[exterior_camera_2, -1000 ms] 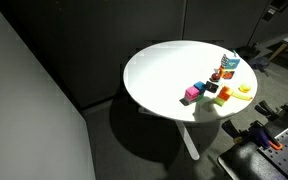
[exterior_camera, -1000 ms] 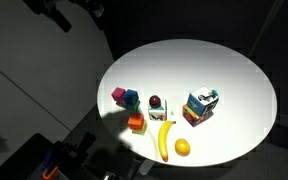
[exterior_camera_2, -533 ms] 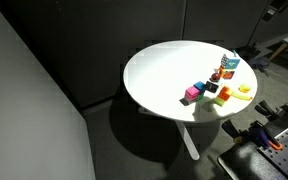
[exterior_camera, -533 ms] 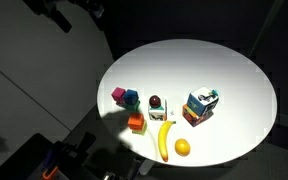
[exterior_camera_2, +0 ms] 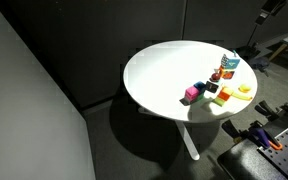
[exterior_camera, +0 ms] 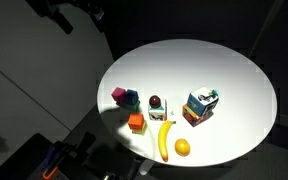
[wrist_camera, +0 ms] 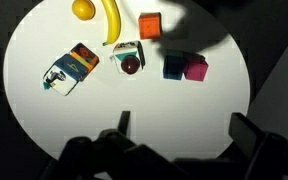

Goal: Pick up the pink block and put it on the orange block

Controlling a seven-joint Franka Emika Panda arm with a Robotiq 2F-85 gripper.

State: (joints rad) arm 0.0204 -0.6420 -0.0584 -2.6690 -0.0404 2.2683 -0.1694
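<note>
Black gripper (wrist_camera: 184,130) spread wide: wrist view and exterior view 1

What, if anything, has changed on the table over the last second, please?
Nothing has visibly changed. The pink block sits beside the teal block as before, apart from the orange block. The gripper remains open above the table, holding nothing.

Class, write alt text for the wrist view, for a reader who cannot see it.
Seen from above, the open gripper hangs over a round white table. The pink block sits right next to a teal block; the orange block lies apart, near a banana.
</note>
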